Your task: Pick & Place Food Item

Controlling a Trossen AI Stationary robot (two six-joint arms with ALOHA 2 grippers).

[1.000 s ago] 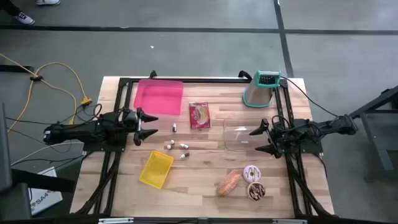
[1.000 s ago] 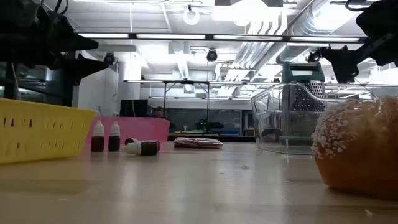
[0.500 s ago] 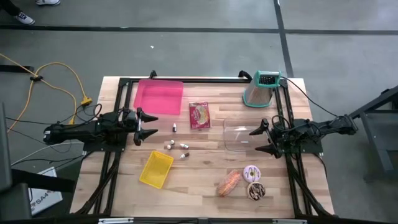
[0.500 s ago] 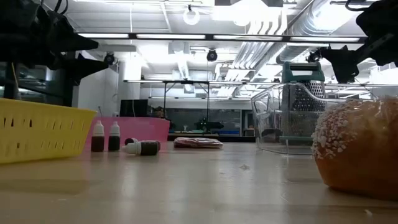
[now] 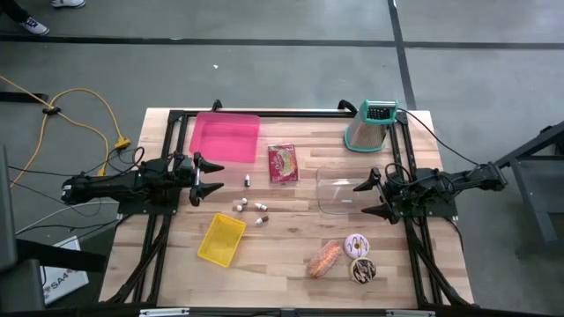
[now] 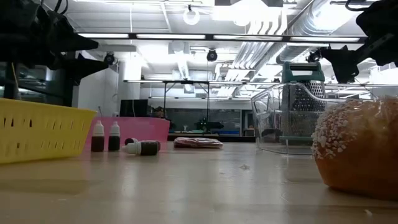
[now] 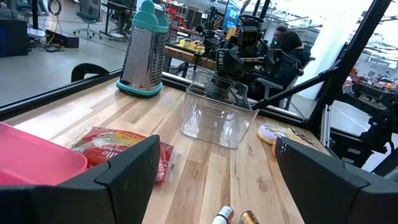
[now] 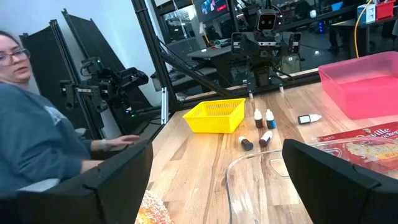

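From above, both arms sit parked at the table's side edges. The left gripper (image 5: 196,179) points inward with fingers spread and empty; the right gripper (image 5: 368,195) mirrors it, also spread and empty. The food lies at the near right: an orange pastry (image 5: 324,257) beside two donuts (image 5: 358,257), near of the right gripper and well apart from the left one, so the right arm looks the nearer for a pick. The pastry's long axis runs diagonally, from near-left to far-right. A clear tub (image 5: 336,195) sits just beside the right gripper, a yellow basket (image 5: 221,239) at near left, a pink tray (image 5: 225,137) at far left.

At table height, the pastry (image 6: 357,149) fills the right edge, golden-brown and speckled with white sugar, resting on the wood; the basket (image 6: 41,130) stands at left.

From the left wrist, the tub (image 7: 216,116) stands empty ahead, with a grater (image 7: 144,50) beyond.

From the right wrist, the pastry (image 8: 152,208) barely shows at the frame's edge; a person (image 8: 43,137) sits by the table, hands short of its edge.
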